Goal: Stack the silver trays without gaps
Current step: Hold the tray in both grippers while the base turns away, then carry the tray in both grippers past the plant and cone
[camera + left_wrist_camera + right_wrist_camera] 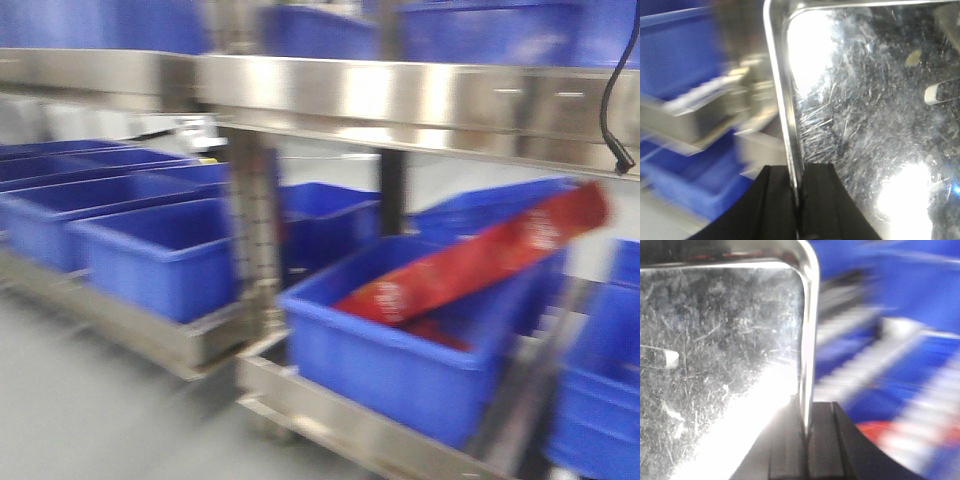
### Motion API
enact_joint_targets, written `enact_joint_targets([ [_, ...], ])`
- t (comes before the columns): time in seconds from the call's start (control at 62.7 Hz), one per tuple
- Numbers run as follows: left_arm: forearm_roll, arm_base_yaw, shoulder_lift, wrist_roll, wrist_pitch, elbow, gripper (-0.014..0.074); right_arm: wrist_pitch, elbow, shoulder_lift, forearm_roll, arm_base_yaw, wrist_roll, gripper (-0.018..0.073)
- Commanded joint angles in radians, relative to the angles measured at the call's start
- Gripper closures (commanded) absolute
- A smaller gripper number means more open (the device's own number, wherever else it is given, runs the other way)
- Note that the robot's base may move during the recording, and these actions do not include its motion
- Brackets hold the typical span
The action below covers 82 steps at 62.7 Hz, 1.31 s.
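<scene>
The left claw [796,175], at 6 o'clock in its wrist view, is closed to a narrow slit on the raised rim of the silver tray [865,125], whose scratched floor fills 12 to 5 o'clock. The right claw [806,412] pinches a rim likewise, with tray floor from 9 to 12 o'clock.

Judgement: both claws carry one tray by opposite edges, and the step in hand is transport to the stack. The next move calls for level, corner-aligned lowering so the rims nest without gaps.

The front view shows the surroundings most clearly: blue bins [160,260] on a steel rack [400,95], and a red packet [480,265] toward 4 o'clock, lying in one bin. It shows no tray, claw or stack. Wrist backgrounds are blurred.
</scene>
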State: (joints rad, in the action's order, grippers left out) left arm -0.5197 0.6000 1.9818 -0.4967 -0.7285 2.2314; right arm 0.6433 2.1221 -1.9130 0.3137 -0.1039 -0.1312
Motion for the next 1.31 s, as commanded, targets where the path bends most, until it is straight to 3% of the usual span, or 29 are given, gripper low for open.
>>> enact_joint_targets([
  [0.0, 0.016, 0.021, -0.011, 0.021, 0.084, 0.007, 0.0615, -0.044, 0.015, 0.018, 0.067, -0.020, -0.018, 0.0638],
  [1.291, 0.016, 0.021, -0.011, 0.021, 0.084, 0.007, 0.0615, -0.044, 0.015, 0.018, 0.067, -0.020, -0.018, 0.0638],
])
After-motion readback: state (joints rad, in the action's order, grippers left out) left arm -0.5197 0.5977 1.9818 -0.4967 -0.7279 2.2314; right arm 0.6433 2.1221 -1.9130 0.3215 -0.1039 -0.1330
